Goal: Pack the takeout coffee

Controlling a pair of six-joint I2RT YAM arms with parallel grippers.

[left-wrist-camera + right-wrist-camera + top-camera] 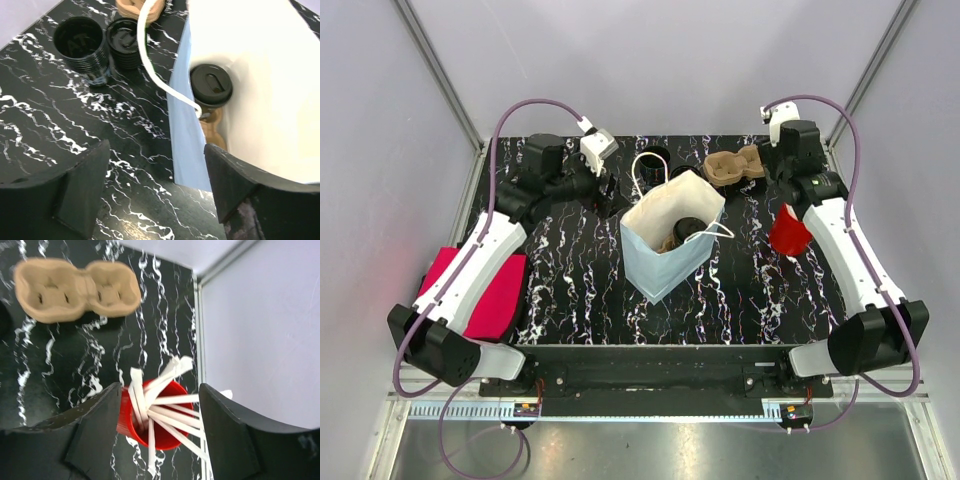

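Left wrist: item, location?
- Item: lidded coffee cup [211, 84], upright inside paper bag [260, 60]. Likely light, crushable; you'd grip below the lid.

Hands?
- Both released: left hand [157, 165] beside paper bag, right hand [160, 395] well apart.

black marble-pattern table [580, 300]: white veining, lies directly beneath the left gripper [156, 147] and extends past it on every side. red-pink cloth [503, 295]: flat at the table's left edge, well apart from that gripper, to its left and toward the near side, partly hidden. white enclosure walls [650, 60]: beyond the gripper and on both flanks. aluminium frame posts [437, 70]: at the far corners.
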